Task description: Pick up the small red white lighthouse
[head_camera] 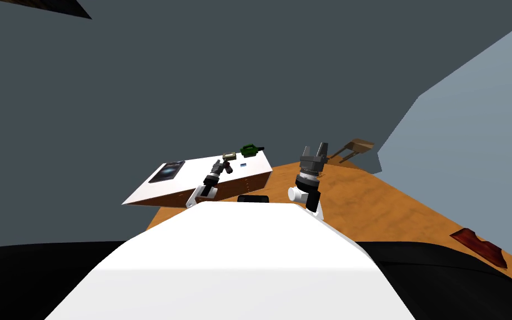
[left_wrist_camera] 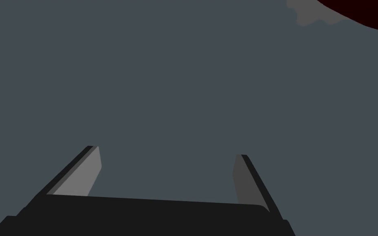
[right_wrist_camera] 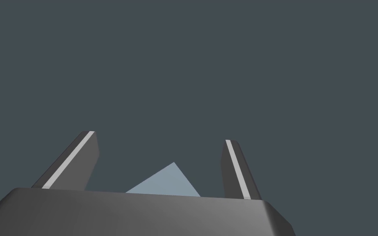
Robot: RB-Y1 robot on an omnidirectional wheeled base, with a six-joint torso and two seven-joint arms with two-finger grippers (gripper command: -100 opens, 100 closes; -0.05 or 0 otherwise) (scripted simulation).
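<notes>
Grey walls are enclosing a white desk [head_camera: 191, 178]. The left gripper [left_wrist_camera: 167, 152], hovering near the desk's far corner, and the right gripper [right_wrist_camera: 159, 137] are keeping their fingers spread. I cannot tell the lighthouse among the small things [head_camera: 249, 149] there.

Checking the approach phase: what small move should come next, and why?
Probably tip the left jaws down toward the white-topped table: both pairs stand open facing plain grey wall, and the small items by the green object aren't yet identifiable.

green item [head_camera: 251, 149], tan item [head_camera: 228, 156], too small to identify
</notes>
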